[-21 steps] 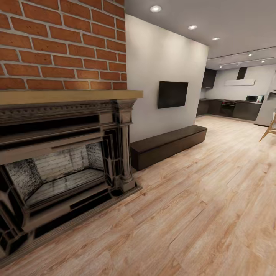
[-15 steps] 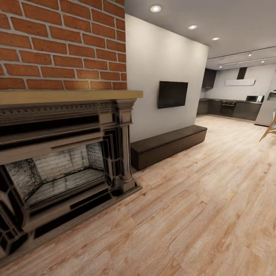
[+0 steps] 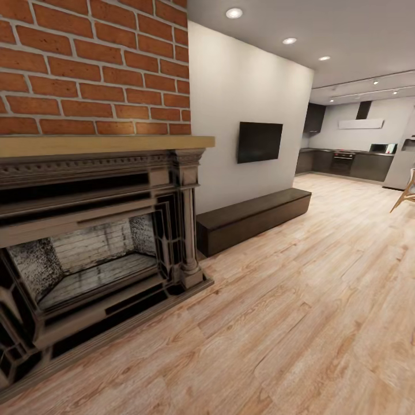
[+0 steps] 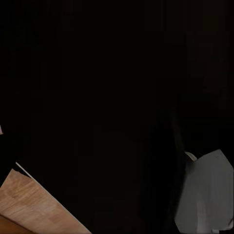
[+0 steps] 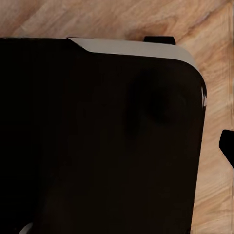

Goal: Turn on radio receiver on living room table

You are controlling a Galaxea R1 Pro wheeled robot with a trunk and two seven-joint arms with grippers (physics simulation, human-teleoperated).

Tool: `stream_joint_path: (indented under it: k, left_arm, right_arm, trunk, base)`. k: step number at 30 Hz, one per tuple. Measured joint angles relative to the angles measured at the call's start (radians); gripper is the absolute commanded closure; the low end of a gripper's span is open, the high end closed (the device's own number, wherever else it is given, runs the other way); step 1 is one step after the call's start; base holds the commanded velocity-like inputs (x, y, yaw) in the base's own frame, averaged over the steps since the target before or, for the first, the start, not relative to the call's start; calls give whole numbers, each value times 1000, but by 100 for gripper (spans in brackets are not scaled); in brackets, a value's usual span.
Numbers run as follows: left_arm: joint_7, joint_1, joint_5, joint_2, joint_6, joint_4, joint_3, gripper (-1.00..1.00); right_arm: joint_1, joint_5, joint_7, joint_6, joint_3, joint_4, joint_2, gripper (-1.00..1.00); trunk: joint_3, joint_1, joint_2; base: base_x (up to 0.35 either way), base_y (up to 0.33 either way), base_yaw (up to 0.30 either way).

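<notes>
The radio receiver and the glass coffee table are out of view. The head view faces a brick-fronted fireplace (image 3: 98, 253) on the left and a stretch of light wood floor (image 3: 300, 300). In the left wrist view a dark mass (image 4: 97, 97) sits close to the camera, with a corner of wood floor (image 4: 29, 209) and a grey panel (image 4: 204, 195) beside it. In the right wrist view a dark rounded panel (image 5: 97, 136) with a pale edge lies above the wood floor (image 5: 97, 17). No gripper fingers can be made out.
A long dark low bench (image 3: 253, 218) runs along the white wall under a black wall screen (image 3: 259, 141). A dark kitchen (image 3: 346, 164) lies at the far end. Pale wooden chair legs (image 3: 406, 193) stand at the right edge. Open floor stretches ahead and to the right.
</notes>
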Motion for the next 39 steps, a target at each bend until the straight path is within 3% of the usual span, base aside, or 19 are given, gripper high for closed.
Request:
stream_joint_path:
  k: [7, 11, 15, 16, 17, 18, 22, 35, 39]
  left_arm:
    - [-2, 0, 2, -8, -6, -2, -4, -100]
    - [2, 0, 3, -26, -28, -24, -5, -100]
    - [21, 0, -2, -20, -28, -47, -5, -100]
    - [50, 0, -3, -17, -16, -115, -4, -100]
    - [92, 0, -2, -9, 34, -262, -4, -100]
    - [118, -3, -2, -6, 77, -451, -4, -100]
    - [157, -2, 1, 1, 172, -635, -4, -100]
    - [166, -2, -9, -1, 172, -728, -7, -100]
    - [163, -2, -10, -1, 112, -723, -8, -100]
  right_arm:
    - [-1, 3, 0, -39, -2, -40, -38, -100]
    - [-6, 3, 1, -59, -5, -62, -60, -100]
    - [-8, 4, 6, -57, -6, -85, -83, -100]
    - [-8, 4, 7, -57, -3, -149, -140, -100]
    - [-9, 4, 10, -58, -7, -284, -202, -100]
    - [-10, 4, 11, -58, -6, -474, -198, -100]
    - [-9, 4, 12, -59, -6, -520, -212, -100]
    - [-9, -4, 13, -59, -5, -520, -214, -100]
    - [-9, -5, 13, -59, -6, -520, -214, -100]
  trunk:
    - [0, 0, 0]
    - [0, 0, 0]
    - [0, 0, 0]
    - [0, 0, 0]
    - [0, 0, 0]
    - [0, 0, 0]
    - [0, 0, 0]
    - [0, 0, 0]
    - [0, 0, 0]
  base:
    - [0, 0, 0]
    - [0, 0, 0]
    - [0, 0, 0]
    - [0, 0, 0]
    - [0, 0, 0]
    - [0, 0, 0]
    - [0, 0, -1]
    - [0, 0, -213]
    - [0, 0, -277]
